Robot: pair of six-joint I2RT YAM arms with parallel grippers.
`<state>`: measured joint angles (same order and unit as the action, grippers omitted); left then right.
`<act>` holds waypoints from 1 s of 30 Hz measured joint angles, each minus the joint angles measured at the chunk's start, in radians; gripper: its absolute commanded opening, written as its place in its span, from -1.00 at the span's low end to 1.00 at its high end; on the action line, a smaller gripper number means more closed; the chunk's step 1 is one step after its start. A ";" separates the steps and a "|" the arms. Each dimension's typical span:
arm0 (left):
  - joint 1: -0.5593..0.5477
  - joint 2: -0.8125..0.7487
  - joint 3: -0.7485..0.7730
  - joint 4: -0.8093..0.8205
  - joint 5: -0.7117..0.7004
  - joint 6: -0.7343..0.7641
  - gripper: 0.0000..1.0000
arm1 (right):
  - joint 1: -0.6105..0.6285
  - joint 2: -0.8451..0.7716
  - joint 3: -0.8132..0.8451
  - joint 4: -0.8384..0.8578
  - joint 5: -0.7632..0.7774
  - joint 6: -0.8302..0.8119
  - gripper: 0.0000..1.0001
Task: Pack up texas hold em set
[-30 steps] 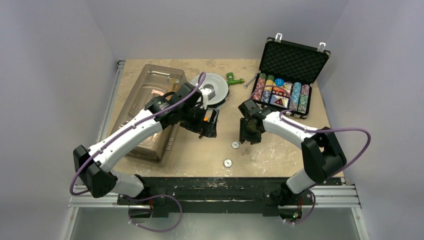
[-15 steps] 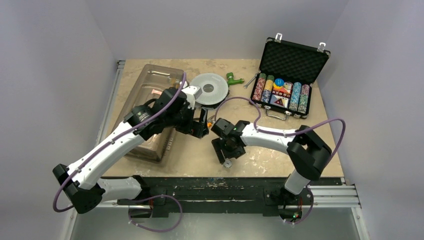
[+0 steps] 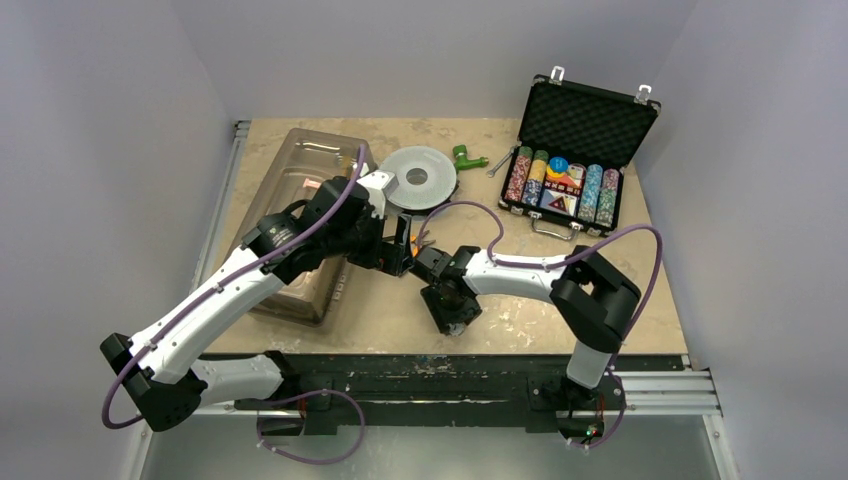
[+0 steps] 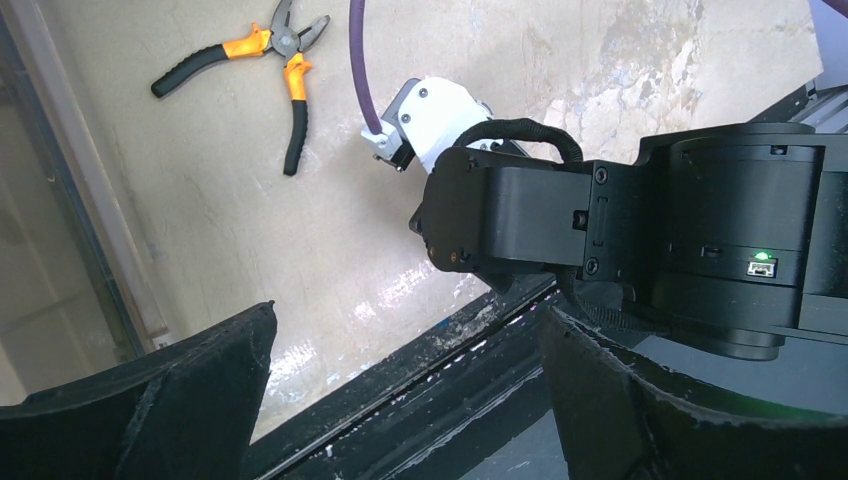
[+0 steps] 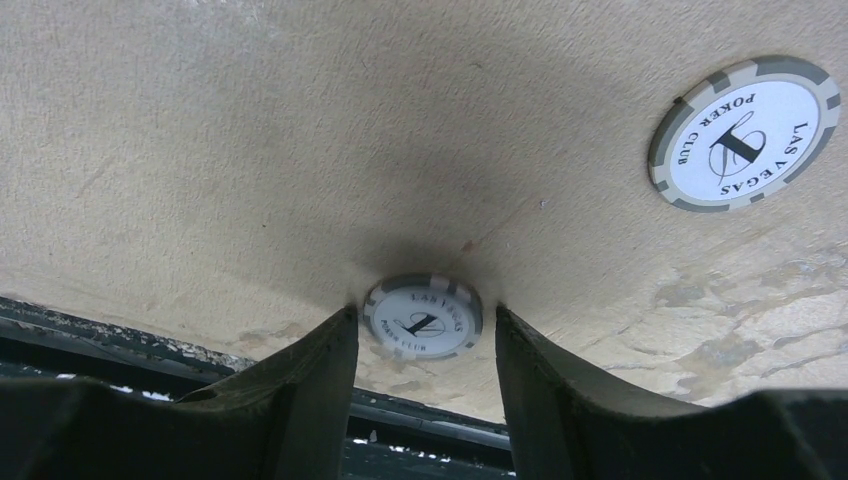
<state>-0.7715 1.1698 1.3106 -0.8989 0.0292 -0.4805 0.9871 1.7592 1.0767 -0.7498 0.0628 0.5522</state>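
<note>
Shifted nearer the front edge of the table [image 3: 400, 320], right gripper [image 3: 452, 308], open case [image 3: 585, 120] with chip rows [image 3: 560, 185] at back right, left gripper [image 3: 400, 255] jaws wide apart, pliers [image 4: 270, 60] lying beyond, right jaws apart straddling a flat chip [image 5: 423, 317], second chip [image 5: 745, 132] nearby.

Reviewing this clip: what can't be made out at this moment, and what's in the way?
1. Top view: the right gripper hides one round grey-and-white poker chip and part of its neighbour, the chip between its fingers.
2. Right wrist view: whether those fingers touch that chip; the gaps sit in shadow.
3. Top view: markings on the poker chips in the black foam-lined briefcase are too small to read.
</note>
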 measured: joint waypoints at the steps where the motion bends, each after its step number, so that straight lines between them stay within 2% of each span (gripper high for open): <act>1: 0.000 0.000 0.000 0.000 0.000 0.000 1.00 | 0.001 0.002 0.002 -0.002 0.001 0.000 -0.04; 14: 0.000 -0.003 -0.027 -0.001 0.000 -0.008 1.00 | 0.024 0.018 0.019 -0.017 0.026 0.002 -0.06; 30: 0.000 -0.016 -0.047 0.000 0.000 -0.019 1.00 | 0.027 0.021 0.024 -0.024 0.034 0.020 -0.28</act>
<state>-0.7715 1.1542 1.2636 -0.8993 0.0296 -0.4995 1.0145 1.7798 1.1011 -0.7734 0.0967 0.5724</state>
